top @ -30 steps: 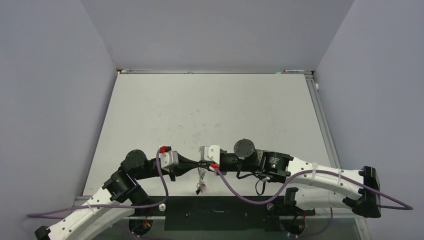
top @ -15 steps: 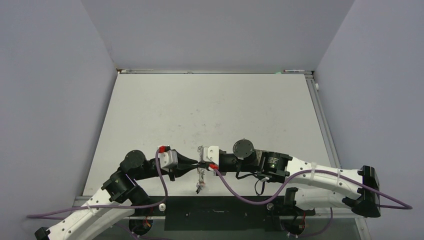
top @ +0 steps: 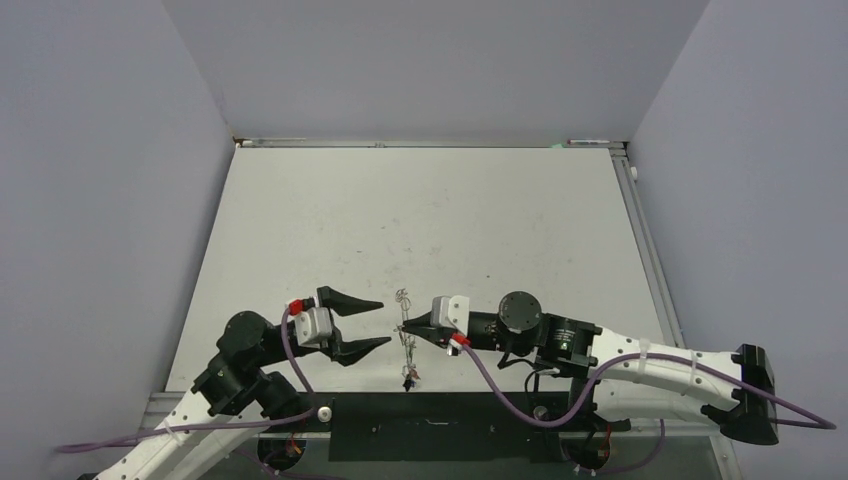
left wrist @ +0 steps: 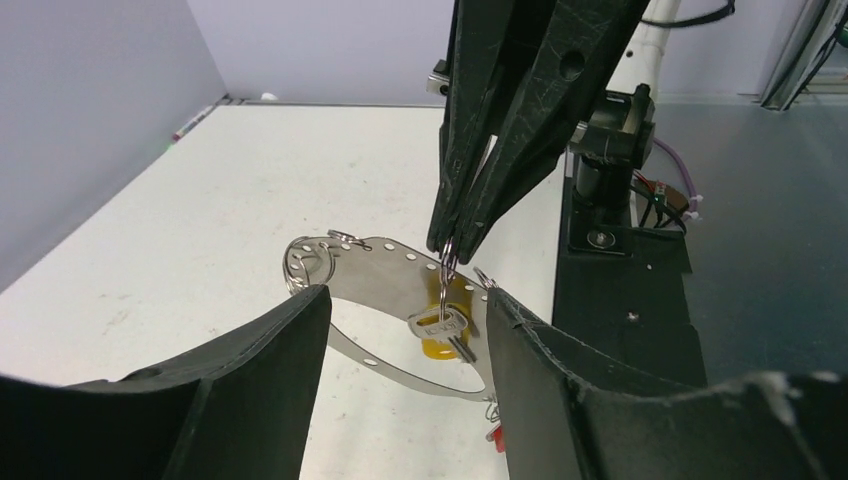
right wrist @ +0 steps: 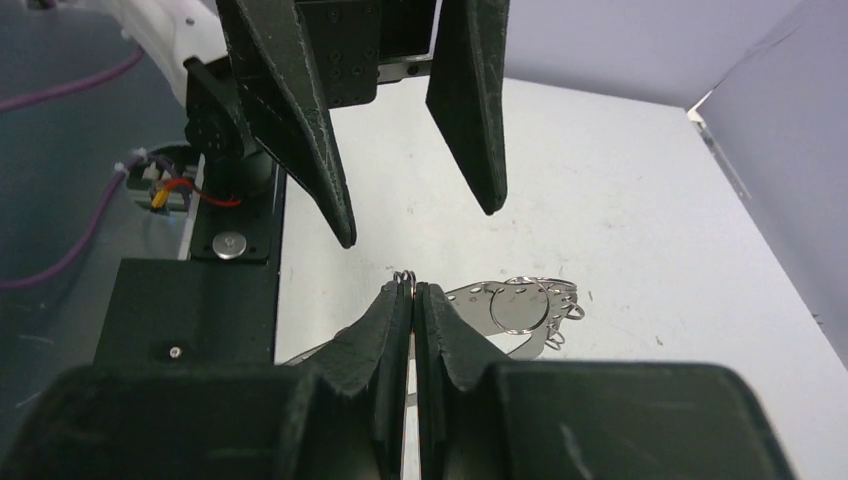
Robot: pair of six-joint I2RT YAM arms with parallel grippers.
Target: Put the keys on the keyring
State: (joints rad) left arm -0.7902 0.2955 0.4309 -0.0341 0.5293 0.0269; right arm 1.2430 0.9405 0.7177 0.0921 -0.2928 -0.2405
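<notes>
My right gripper (top: 406,328) (right wrist: 412,288) is shut on a small wire ring (right wrist: 404,276). From that ring a silver key with a yellow tag (left wrist: 441,327) hangs between my left fingers. The keyring (left wrist: 372,268) (right wrist: 497,301), a shiny perforated metal loop, stands on edge just behind the key. It carries small rings (top: 403,296) at its far end and a red tag (left wrist: 497,438) low at its near end. I cannot tell whether the held ring is threaded on the keyring. My left gripper (top: 386,322) (left wrist: 408,295) is open, a little left of the keys, touching nothing.
The white table (top: 420,220) is enclosed by grey walls on three sides. A black base plate (top: 430,425) runs along the near edge between the arm bases. Purple cables (top: 500,385) loop off both wrists.
The left gripper has opened and risen a little. The right gripper stayed shut and rose slightly, with the keys and keyring hanging by it.
</notes>
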